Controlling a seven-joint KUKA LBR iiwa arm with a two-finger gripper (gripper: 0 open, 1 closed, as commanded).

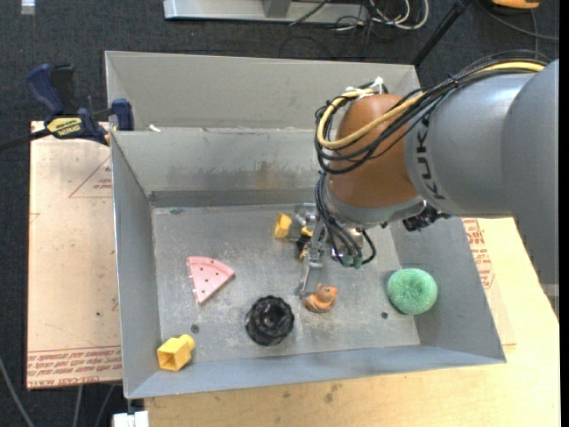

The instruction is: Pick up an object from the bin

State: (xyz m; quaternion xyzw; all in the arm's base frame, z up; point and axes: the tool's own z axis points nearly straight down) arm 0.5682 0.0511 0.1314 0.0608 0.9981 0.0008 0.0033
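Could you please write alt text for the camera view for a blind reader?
A robot arm's gripper hangs in a grey bin beside a small orange piece. Around lie a black round thing, a green ball, a pink wedge, a yellow block and a second yellow piece.

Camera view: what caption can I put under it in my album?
Robot jaws low beside a small orange thing, between a black round thing and a green ball.

Grey arm [498,140] — "KU…" lettering, partly hidden

Orange lump [320,300] just beside my gripper [309,290], black disc [269,319] near; bare floor [360,323] toward green ball [412,291], toward pink wedge [209,278].
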